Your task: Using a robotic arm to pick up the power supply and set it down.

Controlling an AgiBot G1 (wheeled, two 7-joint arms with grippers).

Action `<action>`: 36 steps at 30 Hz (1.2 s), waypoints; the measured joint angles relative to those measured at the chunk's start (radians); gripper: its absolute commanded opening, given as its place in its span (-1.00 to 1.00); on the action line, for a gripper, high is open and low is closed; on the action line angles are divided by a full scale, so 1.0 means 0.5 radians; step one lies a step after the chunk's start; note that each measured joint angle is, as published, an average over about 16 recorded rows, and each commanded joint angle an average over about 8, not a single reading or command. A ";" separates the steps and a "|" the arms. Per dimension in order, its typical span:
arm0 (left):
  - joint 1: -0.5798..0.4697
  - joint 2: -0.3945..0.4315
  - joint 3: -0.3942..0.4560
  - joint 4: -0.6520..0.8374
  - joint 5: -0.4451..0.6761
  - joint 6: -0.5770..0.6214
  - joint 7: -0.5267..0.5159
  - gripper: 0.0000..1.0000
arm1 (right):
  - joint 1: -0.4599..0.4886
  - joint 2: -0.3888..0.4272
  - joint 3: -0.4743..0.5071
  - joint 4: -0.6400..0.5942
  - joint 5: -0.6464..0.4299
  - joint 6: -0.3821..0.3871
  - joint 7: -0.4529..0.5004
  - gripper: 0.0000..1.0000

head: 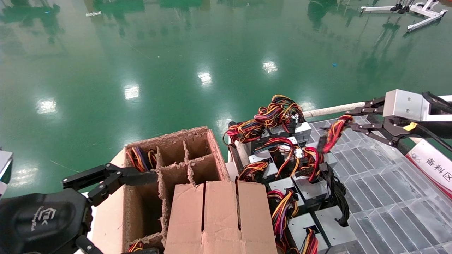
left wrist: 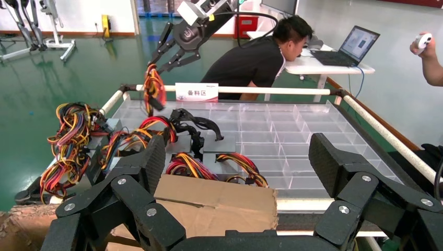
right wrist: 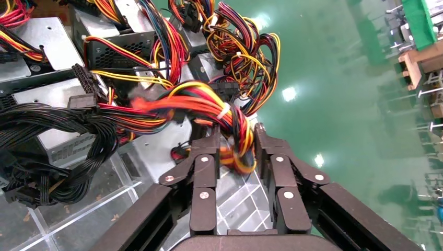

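Several silver-grey power supplies (head: 300,192) with red, yellow, orange and black wires lie packed on the left part of a clear tray (head: 381,183). My right gripper (head: 348,121) (right wrist: 236,144) hangs above them, shut on one wire bundle (head: 333,132) (right wrist: 209,107). That bundle is pulled up from the cluster; I cannot tell which box it belongs to. The boxes (right wrist: 42,36) rest on the tray. My left gripper (head: 152,213) (left wrist: 237,157) stands open and empty over the cardboard box (head: 183,155), apart from the supplies.
The cardboard box has divider cells; a far-left cell holds wires (head: 139,157), and flaps (head: 219,218) stick up at its near side. A white rail (head: 335,109) and a red-and-white sign (head: 430,165) border the tray. A person (left wrist: 251,60) leans at a desk beyond.
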 measured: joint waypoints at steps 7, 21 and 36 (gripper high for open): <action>0.000 0.000 0.000 0.000 0.000 0.000 0.000 1.00 | 0.008 0.010 -0.002 0.000 -0.005 -0.013 0.000 1.00; 0.000 0.000 0.000 0.000 0.000 0.000 0.000 1.00 | -0.062 0.034 0.017 0.091 0.069 -0.035 0.071 1.00; 0.000 0.000 0.000 0.000 0.000 0.000 0.000 1.00 | -0.453 0.118 0.129 0.546 0.479 -0.089 0.434 1.00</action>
